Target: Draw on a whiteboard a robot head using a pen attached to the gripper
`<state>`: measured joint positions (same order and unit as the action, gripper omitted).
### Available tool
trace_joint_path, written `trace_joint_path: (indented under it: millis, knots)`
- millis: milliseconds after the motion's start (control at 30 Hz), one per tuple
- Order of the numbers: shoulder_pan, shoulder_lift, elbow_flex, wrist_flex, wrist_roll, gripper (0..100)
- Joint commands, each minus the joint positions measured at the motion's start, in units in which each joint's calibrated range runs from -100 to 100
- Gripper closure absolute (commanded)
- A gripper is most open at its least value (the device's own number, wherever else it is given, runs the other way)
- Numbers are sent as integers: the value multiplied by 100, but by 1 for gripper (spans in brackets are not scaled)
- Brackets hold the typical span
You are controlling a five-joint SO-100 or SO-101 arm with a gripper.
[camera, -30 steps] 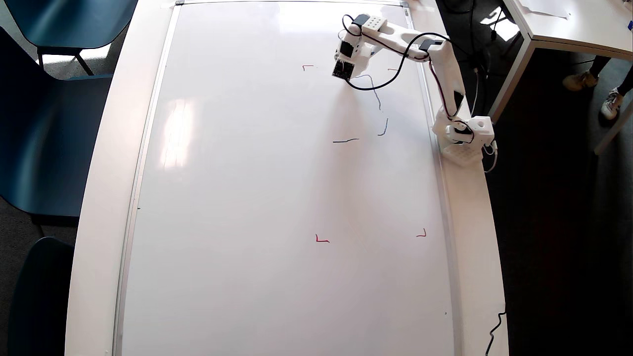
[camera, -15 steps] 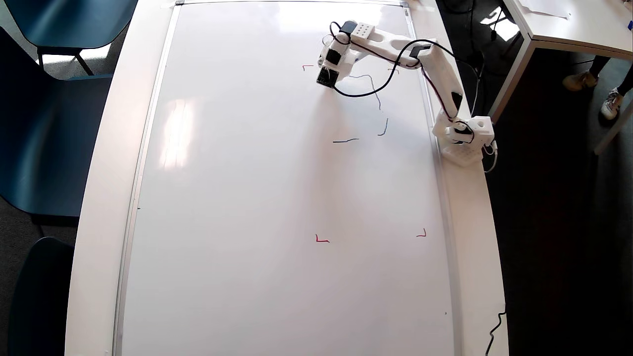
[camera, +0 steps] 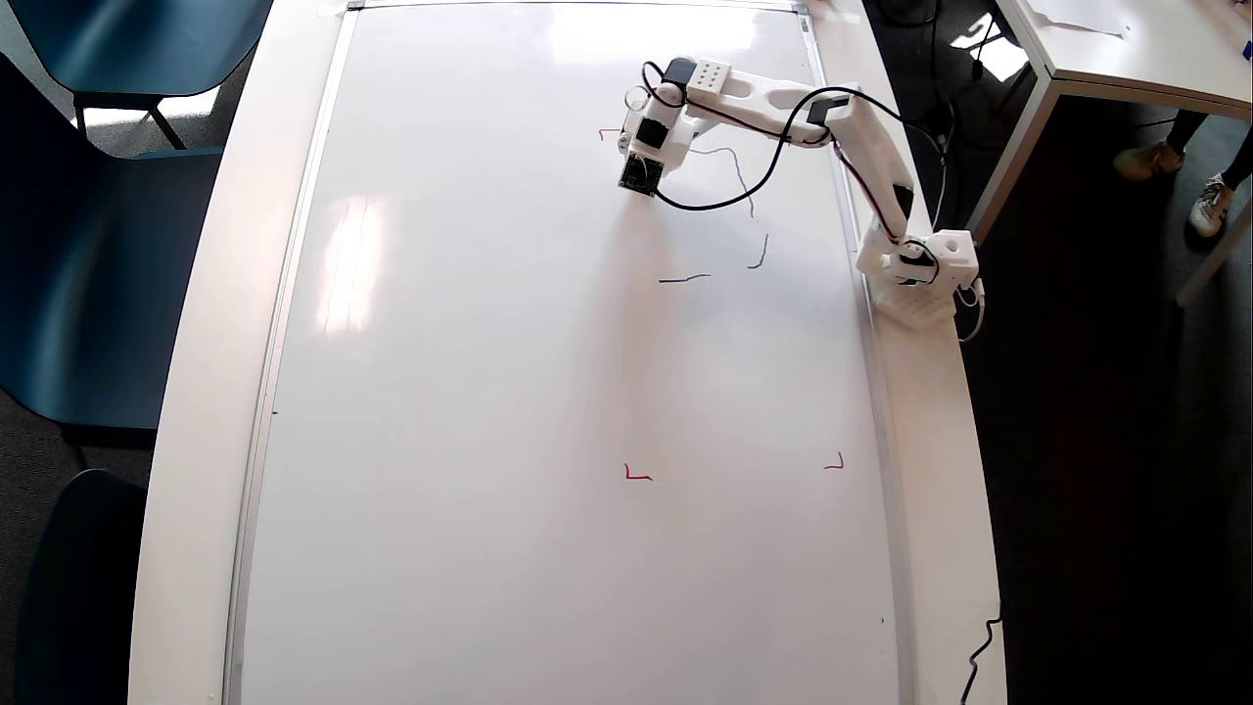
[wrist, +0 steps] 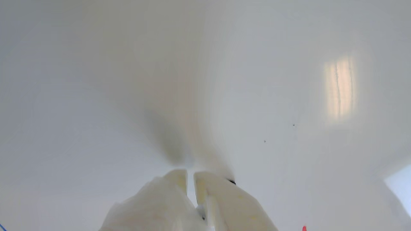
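The white plastic gripper (wrist: 190,179) with its black motor block sits low over the glossy white, silver-framed whiteboard (camera: 470,392). In the wrist view its two pale fingers (wrist: 175,179) stand nearly together with only a thin slit between them. Whether they clamp anything there cannot be told. A small dark tip, likely the slim whitish pen (wrist: 231,182), peeks out beside the right-hand finger, at or just above the board.

Trailing away from the gripper toward the arm's base runs a thin dark-blue wobbly line, the start of the robot head (camera: 741,181). Farther off toward the base lie a short stroke and a separate dash. The outline is open, and no inner squares or side flag are drawn, so most of the drawing appears left to do. A red corner mark (camera: 609,132) lies just beside the gripper, on the side away from the base; two more lie well apart, far down the board.

The white jointed arm (camera: 861,147) reaches out from its base block (camera: 925,269) at the board's edge, elbow bent, wrist turned downward, with black cables (camera: 734,186) looping beneath it.
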<state>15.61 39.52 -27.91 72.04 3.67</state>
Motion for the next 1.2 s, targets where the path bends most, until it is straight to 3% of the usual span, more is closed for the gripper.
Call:
trace_joint_path:
  millis: [0, 1167]
  knots:
    - [-254, 52, 99, 68, -8, 99]
    - [-1668, -501, 1035, 102, -303, 99]
